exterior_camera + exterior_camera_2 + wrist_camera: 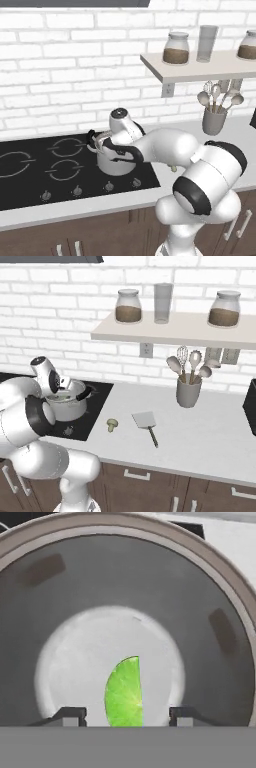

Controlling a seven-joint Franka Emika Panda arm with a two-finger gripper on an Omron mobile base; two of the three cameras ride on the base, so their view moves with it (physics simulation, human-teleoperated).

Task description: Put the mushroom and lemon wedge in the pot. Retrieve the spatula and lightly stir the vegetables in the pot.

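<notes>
The steel pot (119,165) (70,408) stands on the front right burner of the black cooktop (30,170). My gripper (102,142) (66,388) hangs just above the pot's mouth, pointing down into it. In the hand view the jaws of the gripper (126,716) stand open, with nothing between the tips. Below them the green-yellow lemon wedge lies on the pot's bottom (75,662). The mushroom (112,424) (173,169) lies on the counter right of the cooktop. The spatula (145,420) lies flat beside it.
A grey utensil cup (189,392) (214,121) with spoons and a whisk stands at the back of the counter. Above it a wall shelf (165,331) carries jars and a glass. Cooktop knobs (77,190) line the front edge.
</notes>
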